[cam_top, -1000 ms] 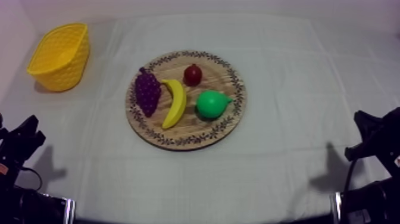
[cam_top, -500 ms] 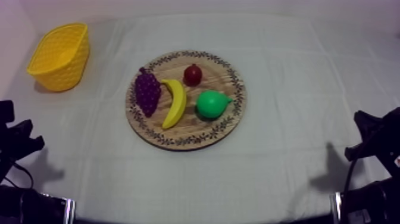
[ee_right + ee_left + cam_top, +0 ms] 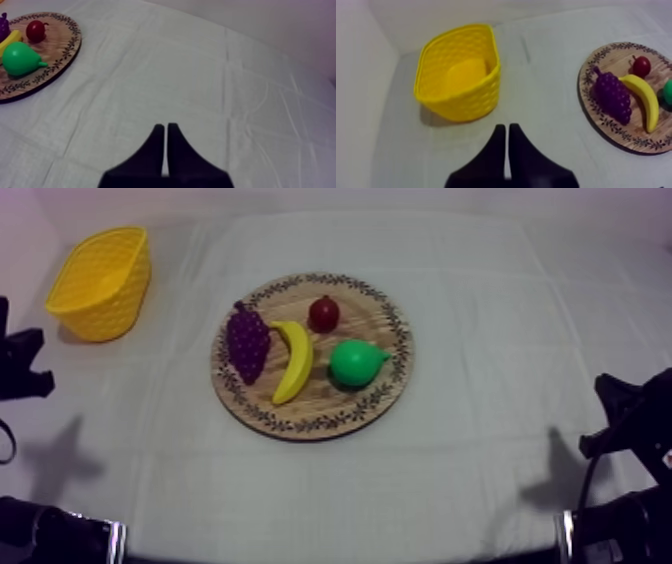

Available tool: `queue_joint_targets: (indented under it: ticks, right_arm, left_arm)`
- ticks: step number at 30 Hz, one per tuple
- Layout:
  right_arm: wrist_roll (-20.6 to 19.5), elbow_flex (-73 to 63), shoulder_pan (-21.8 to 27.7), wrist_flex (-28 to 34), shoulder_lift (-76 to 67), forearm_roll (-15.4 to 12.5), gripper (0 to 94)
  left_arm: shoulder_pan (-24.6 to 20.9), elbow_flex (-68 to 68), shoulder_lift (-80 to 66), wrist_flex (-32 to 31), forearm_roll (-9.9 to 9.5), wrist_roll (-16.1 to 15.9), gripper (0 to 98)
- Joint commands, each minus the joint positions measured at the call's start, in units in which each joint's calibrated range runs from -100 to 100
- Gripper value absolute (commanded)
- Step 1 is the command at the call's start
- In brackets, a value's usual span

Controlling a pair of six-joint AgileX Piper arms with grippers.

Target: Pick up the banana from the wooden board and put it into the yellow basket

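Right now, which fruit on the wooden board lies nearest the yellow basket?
The bunch of grapes: it sits at the edge of the wooden board facing the yellow basket. The banana lies beyond it, the pear and small red fruit farther.

Cloth-draped desk point(image 3: 500, 388) in a pale corner.
A creased grey-white cloth point(image 3: 480, 298) covers the desk; plain pale walls point(image 3: 330, 198) rise at 12 and 9 o'clock, meeting at 11; light is soft and even.
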Motion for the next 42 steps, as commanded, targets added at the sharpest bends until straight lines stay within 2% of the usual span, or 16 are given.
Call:
queue_joint_targets:
  ticks: [1, 7, 12, 18, 25, 32, 37, 42]
  right_arm:
    - [-0.01, 0.04, 0.01, 0.02, -0.01, 0.00, 0.4]
    - [-0.01, 0.04, 0.01, 0.02, -0.01, 0.00, 0.4]
    - [-0.01, 0.04, 0.01, 0.02, -0.01, 0.00, 0.4]
    - [-0.02, 0.04, 0.01, 0.02, -0.01, 0.00, 0.4]
    - [-0.01, 0.04, 0.01, 0.02, -0.01, 0.00, 0.4]
    - [-0.01, 0.04, 0.01, 0.02, -0.01, 0.00, 0.4]
    - [-0.01, 0.04, 0.01, 0.02, -0.01, 0.00, 0.4]
    - [-0.01, 0.04, 0.01, 0.02, -0.01, 0.00, 0.4]
  left_arm:
    - [0.50, -7.18, 5.88, 1.70, 0.60, -0.91, 0.2]
    - [2.59, -18.11, 16.80, 7.07, 0.49, 0.31, 1.2]
    - [4.04, -26.21, 26.15, 10.65, -1.06, 5.09, 0.3]
    - [4.95, -35.95, 36.53, 15.05, -0.97, 8.74, 0.0]
    - [5.57, -48.86, 48.17, 20.93, 0.13, 8.02, 0.0]
    - [6.25, -53.45, 56.45, 23.86, 0.68, 6.97, 0.0]
    - [9.13, -56.58, 61.50, 25.36, 0.36, 5.66, 0.0]
    - [12.63, -58.41, 65.12, 26.40, 0.35, 5.98, 0.0]
